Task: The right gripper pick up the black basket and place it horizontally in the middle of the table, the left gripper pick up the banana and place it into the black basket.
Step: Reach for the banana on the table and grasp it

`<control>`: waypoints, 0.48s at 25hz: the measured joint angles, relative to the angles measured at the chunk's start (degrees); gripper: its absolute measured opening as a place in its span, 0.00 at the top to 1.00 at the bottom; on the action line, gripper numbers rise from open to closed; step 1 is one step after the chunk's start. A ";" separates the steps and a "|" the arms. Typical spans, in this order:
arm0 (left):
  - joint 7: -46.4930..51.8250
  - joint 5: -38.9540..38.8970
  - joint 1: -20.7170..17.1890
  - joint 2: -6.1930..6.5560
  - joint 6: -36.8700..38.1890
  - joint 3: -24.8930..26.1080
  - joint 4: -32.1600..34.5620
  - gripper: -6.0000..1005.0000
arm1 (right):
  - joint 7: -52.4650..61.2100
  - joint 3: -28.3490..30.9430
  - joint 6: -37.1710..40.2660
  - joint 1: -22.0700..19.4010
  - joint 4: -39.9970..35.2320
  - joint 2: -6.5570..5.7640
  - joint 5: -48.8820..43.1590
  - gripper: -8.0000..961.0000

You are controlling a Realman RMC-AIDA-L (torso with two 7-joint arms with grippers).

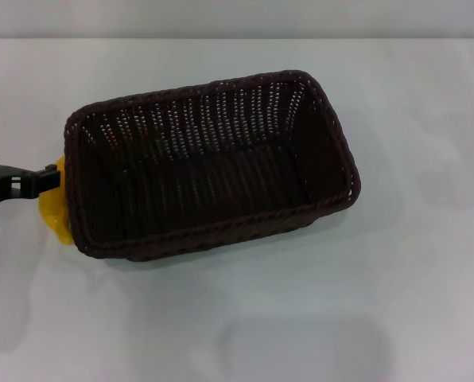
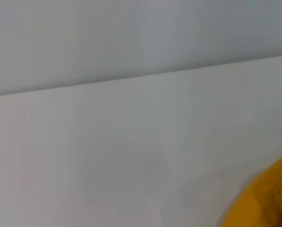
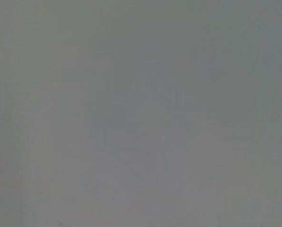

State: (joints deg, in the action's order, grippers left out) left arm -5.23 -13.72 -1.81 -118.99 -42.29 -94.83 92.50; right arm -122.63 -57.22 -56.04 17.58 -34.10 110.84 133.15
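Basket first: the black basket (image 1: 213, 163) sits on my white bench (image 1: 380, 302), roughly mid-surface, its long side running across my head view with the robot's right end angled slightly away from me. It stands upright on its base, mouth open upward, and I see nothing lying inside it. The bench around it is plain and matte, ending at a pale wall at the far edge.

At the basket's short end on the robot's left, the left tool (image 1: 52, 177) reaches in from the side of the view as a black blocky piece. It meets the banana (image 1: 56, 208), which shows as a yellow patch pressed up beside the basket's outer wall, mostly hidden by the wicker. I cannot tell whether that tool is apart or clamped. In the left wrist view a yellow-orange curve of the banana (image 2: 261, 201) fills one corner above the bench.

I see no right tool anywhere; its wrist view is blank grey.
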 joint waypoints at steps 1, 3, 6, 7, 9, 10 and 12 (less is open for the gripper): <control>-0.17 -0.02 0.17 -0.01 0.04 -0.01 -0.23 0.13 | 0.00 -0.02 -0.01 0.00 0.00 0.00 0.00 0.11; -0.39 -0.04 0.37 -0.03 0.04 -0.03 -0.48 0.13 | -0.06 -0.04 -0.01 0.00 0.00 0.01 -0.24 0.11; -0.54 -0.09 0.97 -0.09 0.04 -0.15 -1.17 0.13 | -0.10 0.15 0.14 0.03 0.00 0.21 -1.19 0.11; -0.56 -0.09 1.16 -0.09 0.04 -0.20 -1.40 0.13 | -0.11 0.20 0.19 0.04 0.00 0.32 -1.41 0.11; -0.61 -0.11 1.63 -0.11 0.04 -0.56 -2.05 0.13 | -0.22 0.22 0.24 0.02 0.00 0.49 -1.44 0.11; -0.63 -0.11 1.74 -0.10 0.04 -0.68 -2.20 0.13 | -0.31 0.24 0.24 0.00 0.00 0.57 -1.46 0.11; -0.68 -0.11 2.22 -0.10 0.13 -0.79 -2.66 0.13 | -0.34 0.32 0.26 -0.12 0.02 0.59 -1.47 0.11</control>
State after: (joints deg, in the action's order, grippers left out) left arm -5.91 -13.83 0.41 -119.09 -42.17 -95.62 89.84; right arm -122.97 -56.90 -55.78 17.46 -34.08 111.43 131.68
